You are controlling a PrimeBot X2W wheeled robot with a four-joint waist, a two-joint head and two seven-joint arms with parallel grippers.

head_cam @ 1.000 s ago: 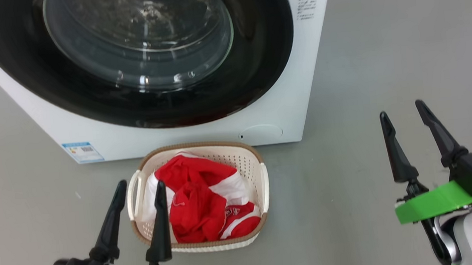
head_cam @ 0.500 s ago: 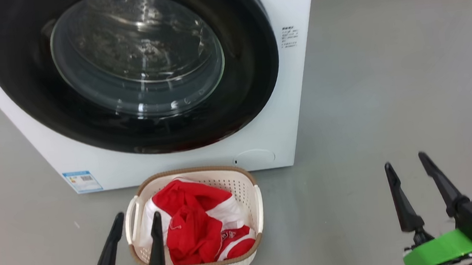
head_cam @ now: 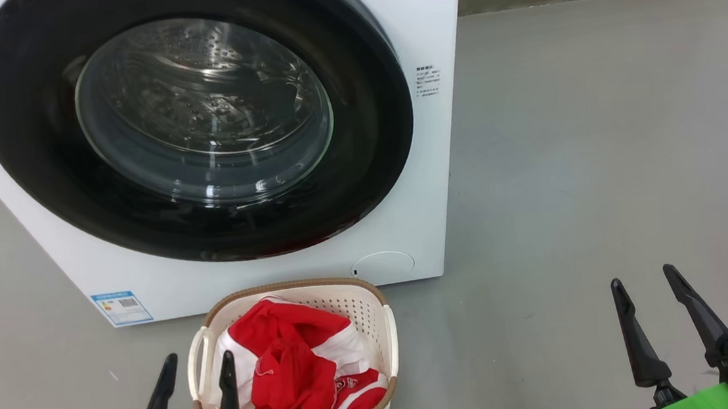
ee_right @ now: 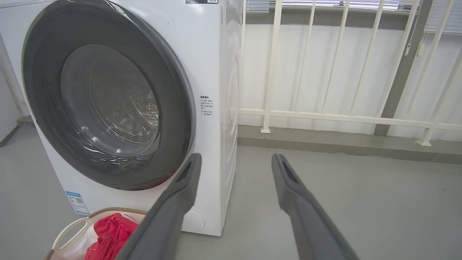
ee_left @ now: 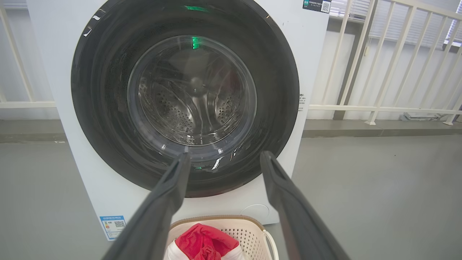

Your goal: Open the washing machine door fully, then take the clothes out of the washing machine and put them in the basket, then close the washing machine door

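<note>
The white washing machine point(head_cam: 427, 21) stands on the floor with its washing machine door point(head_cam: 364, 132) lying flat against the front, steel drum visible through the glass. Red-and-white clothes point(head_cam: 293, 375) lie in the cream basket point(head_cam: 390, 334) on the floor right before the machine. My left gripper point(head_cam: 197, 364) hangs open at the basket's left rim, holding nothing. Off to the right over bare floor, my right gripper point(head_cam: 644, 275) is open too. The left wrist view has the door point(ee_left: 108, 90), the basket point(ee_left: 252, 234) and the clothes point(ee_left: 202, 243); the right wrist view has the door point(ee_right: 43, 90) and the basket point(ee_right: 68, 231).
Grey floor point(head_cam: 596, 144) spreads to the right of the machine. A white railing point(ee_right: 325, 115) and a wall run behind it. A small blue label point(head_cam: 121, 307) sits at the machine's lower left corner.
The head view has tilted up and back, so machine and basket sit lower in the picture. Both grippers have dropped toward the bottom edge, still open.
</note>
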